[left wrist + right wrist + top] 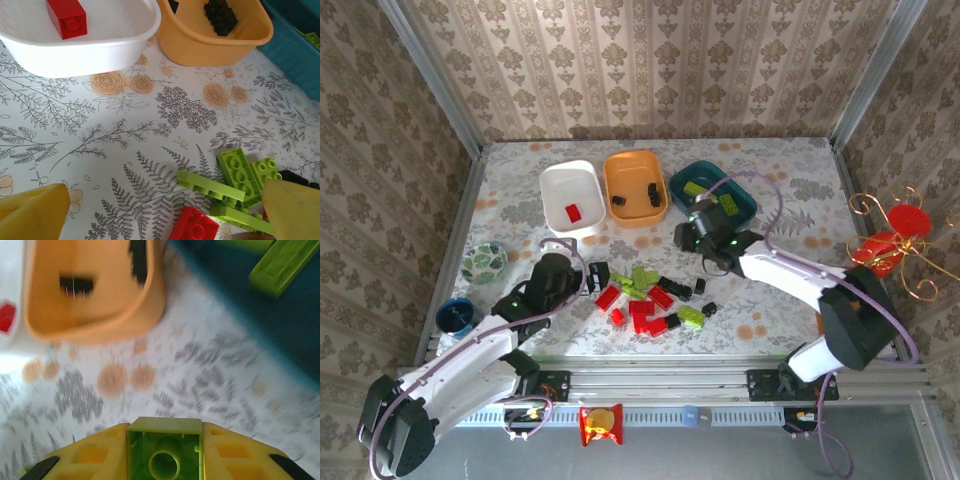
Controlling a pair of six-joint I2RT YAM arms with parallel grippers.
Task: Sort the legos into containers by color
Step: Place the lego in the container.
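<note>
The right wrist view is blurred, and the pile overlaps too much to count (red, lime, black). Three trays: white tray has one red brick, orange tray two black, teal tray at least two lime. The right gripper pinches a lime brick near the teal tray. The left gripper is spread wide by the pile.

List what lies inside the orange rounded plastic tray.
At least two small black plastic bricks lie apart on the floor of the orange tray. From the left wrist, its near wall hides part of that floor.
</note>
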